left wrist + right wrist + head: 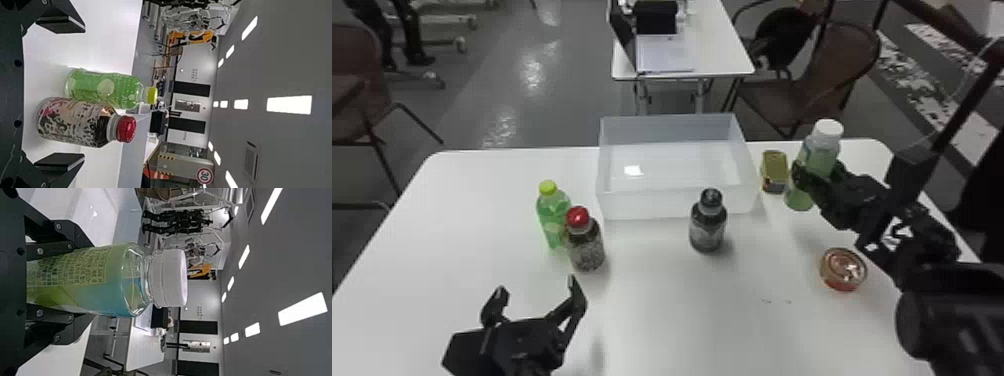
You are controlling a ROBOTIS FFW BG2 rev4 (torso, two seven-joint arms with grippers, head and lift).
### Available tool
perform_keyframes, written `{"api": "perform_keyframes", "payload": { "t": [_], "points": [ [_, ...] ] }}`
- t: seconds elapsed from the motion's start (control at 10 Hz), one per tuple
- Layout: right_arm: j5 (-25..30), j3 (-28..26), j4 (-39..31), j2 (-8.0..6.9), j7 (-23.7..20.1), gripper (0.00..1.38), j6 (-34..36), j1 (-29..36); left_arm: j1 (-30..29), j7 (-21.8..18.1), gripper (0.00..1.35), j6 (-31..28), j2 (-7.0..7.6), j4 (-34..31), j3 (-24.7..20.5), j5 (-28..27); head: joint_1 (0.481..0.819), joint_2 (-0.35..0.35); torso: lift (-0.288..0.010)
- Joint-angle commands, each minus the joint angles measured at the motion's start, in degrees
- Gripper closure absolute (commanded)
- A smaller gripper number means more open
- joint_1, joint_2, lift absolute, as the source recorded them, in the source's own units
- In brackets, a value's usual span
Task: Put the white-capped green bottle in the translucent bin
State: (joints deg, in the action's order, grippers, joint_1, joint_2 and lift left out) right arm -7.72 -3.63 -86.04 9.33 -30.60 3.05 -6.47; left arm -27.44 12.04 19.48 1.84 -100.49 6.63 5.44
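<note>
Head view, tin (774, 171) between bin (672, 204) and white-capped green bottle (820, 152)

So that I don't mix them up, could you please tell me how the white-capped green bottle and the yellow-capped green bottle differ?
The white-capped green bottle has a broad cap; the yellow-capped green bottle has a narrower one. The first is gripped by the right end effector; the second stands ungripped beside the red-capped bottle. The first's label shades into blue, while the second is bright green with pale round spots. Both are capped.
</note>
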Motion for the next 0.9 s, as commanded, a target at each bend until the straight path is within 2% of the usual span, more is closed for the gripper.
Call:
{"api": "perform_keyframes", "payload": {
  "t": [0.0, 0.1, 0.4, 0.6, 0.8],
  "points": [
    [-3.2, -0.1, -2.5, -0.01, -0.2, 1.02, 1.4, -1.9, 0.4, 0.0, 0.15, -0.2, 0.09, 0.2, 0.3, 0.0, 0.695, 0.007, -0.116],
    [-4.1, 0.2, -1.6, -0.27, -1.8, 1.02, 1.3, -4.4, 0.6, 0.0, 0.15, -0.7, 0.27, 0.2, 0.6, 0.0, 0.695, 0.007, -0.116],
    [-6.9, 4.1, 8.8, -0.89, -7.3, 1.02, -3.8, -13.1, 1.2, 0.0, 0.15, -0.8, 0.35, 0.6, 1.0, 0.1, 0.695, 0.037, -0.116],
    [-8.2, 6.1, 21.3, -1.94, -11.7, 1.02, -8.1, -19.2, 1.2, 0.0, 0.15, -1.0, 0.27, 0.7, 1.1, 0.3, 0.695, 0.06, -0.116],
    [-6.8, 6.5, 32.9, -3.53, -15.3, 1.02, -12.2, -23.9, 1.8, -0.3, 0.15, -1.6, 0.44, 1.0, 1.3, 0.5, 0.695, 0.075, -0.116]
  ]
}}
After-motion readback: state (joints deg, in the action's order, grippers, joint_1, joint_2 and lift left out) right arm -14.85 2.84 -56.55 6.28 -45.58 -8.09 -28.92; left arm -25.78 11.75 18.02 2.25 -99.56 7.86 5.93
